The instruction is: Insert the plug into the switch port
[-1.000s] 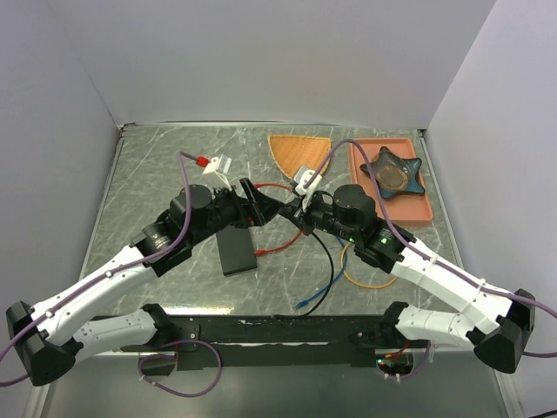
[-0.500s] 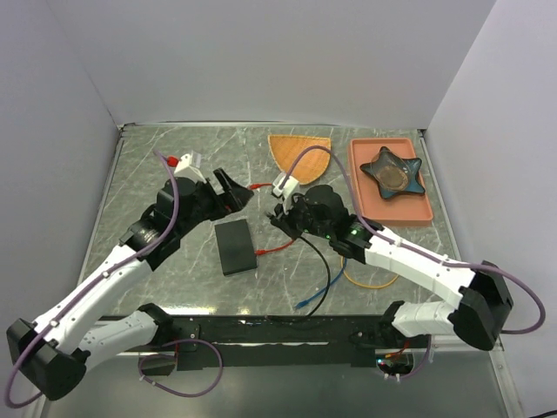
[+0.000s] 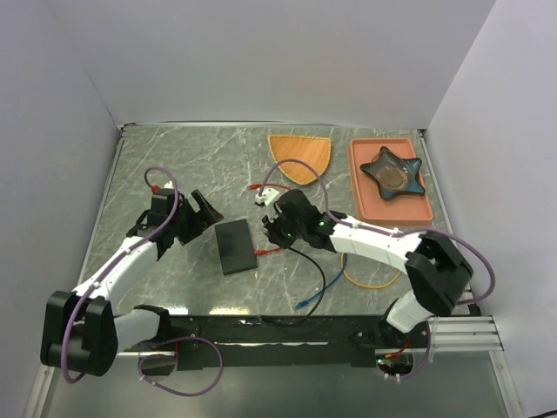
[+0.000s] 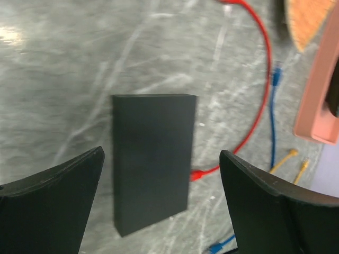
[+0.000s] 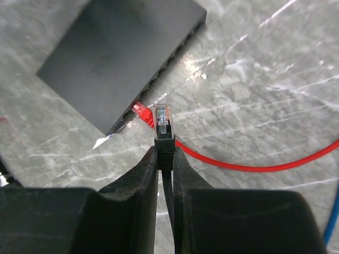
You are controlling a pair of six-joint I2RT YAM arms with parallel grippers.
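right gripper [image 5: 164,159] pinches plug [image 5: 163,123] behind its clear tip, leaving it free for switch port [image 5: 160,71] at 11 o'clock | left gripper [image 4: 161,156] wide, empty

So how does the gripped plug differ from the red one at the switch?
The held plug is clear-tipped on a black boot; the red plug is red throughout. The held plug is pinched in the right gripper, clear of the switch; the red plug meets its port edge. Both are cable plugs.
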